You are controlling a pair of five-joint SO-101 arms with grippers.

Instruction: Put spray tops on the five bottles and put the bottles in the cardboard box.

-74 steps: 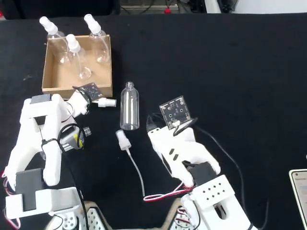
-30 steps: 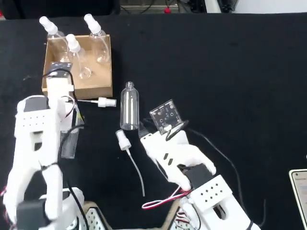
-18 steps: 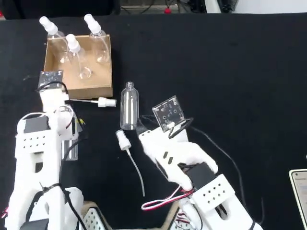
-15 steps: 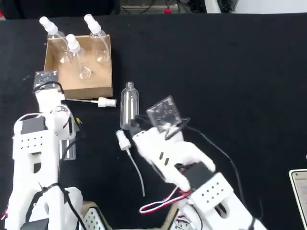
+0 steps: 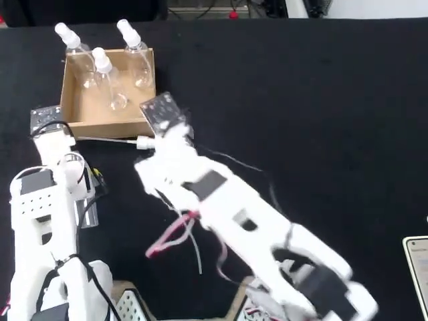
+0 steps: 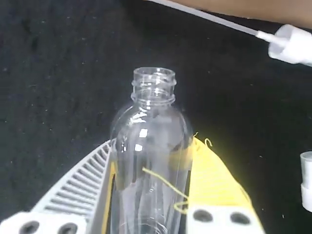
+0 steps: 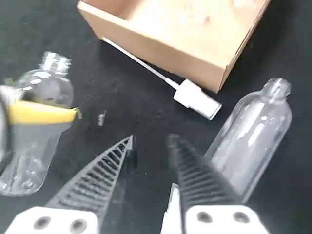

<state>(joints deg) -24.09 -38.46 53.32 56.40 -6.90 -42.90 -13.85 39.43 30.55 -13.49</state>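
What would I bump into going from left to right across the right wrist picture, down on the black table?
Gripped capless bottle → spray top → loose capless bottle lying on its side.

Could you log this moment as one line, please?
left claw: shut on uncapped bottle | right claw: open near spray top | box: three capped bottles
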